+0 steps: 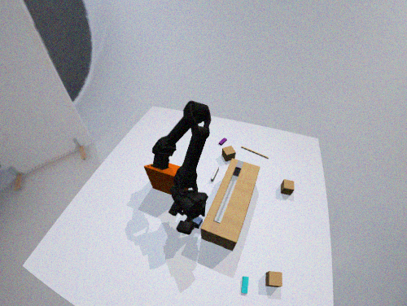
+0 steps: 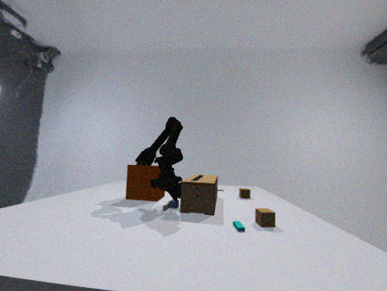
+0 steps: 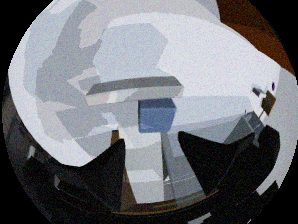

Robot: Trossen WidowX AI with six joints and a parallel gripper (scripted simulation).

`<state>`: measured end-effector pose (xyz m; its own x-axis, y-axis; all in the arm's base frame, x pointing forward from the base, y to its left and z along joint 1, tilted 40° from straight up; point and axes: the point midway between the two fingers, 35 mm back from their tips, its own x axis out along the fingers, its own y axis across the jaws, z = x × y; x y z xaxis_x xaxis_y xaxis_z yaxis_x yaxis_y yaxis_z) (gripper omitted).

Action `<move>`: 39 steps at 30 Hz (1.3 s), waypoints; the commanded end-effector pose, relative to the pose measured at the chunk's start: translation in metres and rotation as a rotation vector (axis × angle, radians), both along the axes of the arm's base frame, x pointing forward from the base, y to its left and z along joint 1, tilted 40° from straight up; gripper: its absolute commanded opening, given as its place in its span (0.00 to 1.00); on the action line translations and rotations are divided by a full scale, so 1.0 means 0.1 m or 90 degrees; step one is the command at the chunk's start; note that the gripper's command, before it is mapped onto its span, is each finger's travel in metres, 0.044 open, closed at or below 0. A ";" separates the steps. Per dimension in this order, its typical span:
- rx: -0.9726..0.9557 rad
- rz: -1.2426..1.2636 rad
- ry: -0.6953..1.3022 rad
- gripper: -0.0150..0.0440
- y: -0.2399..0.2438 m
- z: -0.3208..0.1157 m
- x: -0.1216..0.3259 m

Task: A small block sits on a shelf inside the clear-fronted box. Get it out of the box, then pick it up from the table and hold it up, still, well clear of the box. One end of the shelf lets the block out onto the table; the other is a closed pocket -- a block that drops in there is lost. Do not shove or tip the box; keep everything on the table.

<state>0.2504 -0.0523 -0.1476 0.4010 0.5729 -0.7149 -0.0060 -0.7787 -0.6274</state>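
Note:
The small blue block [image 1: 198, 222] [image 2: 174, 203] [image 3: 157, 116] lies on the table, outside the box and close to its clear front. A low grey bar [image 3: 135, 91] [image 2: 166, 207] lies right beside it, on the side away from the box. My gripper [image 3: 152, 139] is open and low over the block. In the wrist view the block shows just beyond the gap between the fingertips, not gripped. In the top view the gripper partly covers the block. The wooden box [image 1: 243, 203] [image 2: 199, 198] stands upright, with a long slot in its top.
An orange block [image 1: 160, 180] [image 2: 142, 183] stands at the arm's base. Wooden cubes [image 1: 229, 153] [image 1: 287, 187] [image 1: 273, 279], a teal piece [image 1: 244, 285] [image 2: 238, 226], a purple piece [image 1: 222, 142], a thin stick [image 1: 255, 152] and a small pale bar [image 1: 215, 174] lie around the box.

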 end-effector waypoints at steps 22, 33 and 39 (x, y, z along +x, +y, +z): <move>0.010 -0.001 0.007 0.47 0.22 -0.19 -0.05; -0.001 -0.003 -0.013 0.25 0.04 -0.05 0.01; 0.001 -0.001 -0.004 0.25 -0.09 0.13 0.00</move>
<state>0.2491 -0.0547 -0.1434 0.4057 0.5766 -0.7092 -0.0095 -0.7732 -0.6340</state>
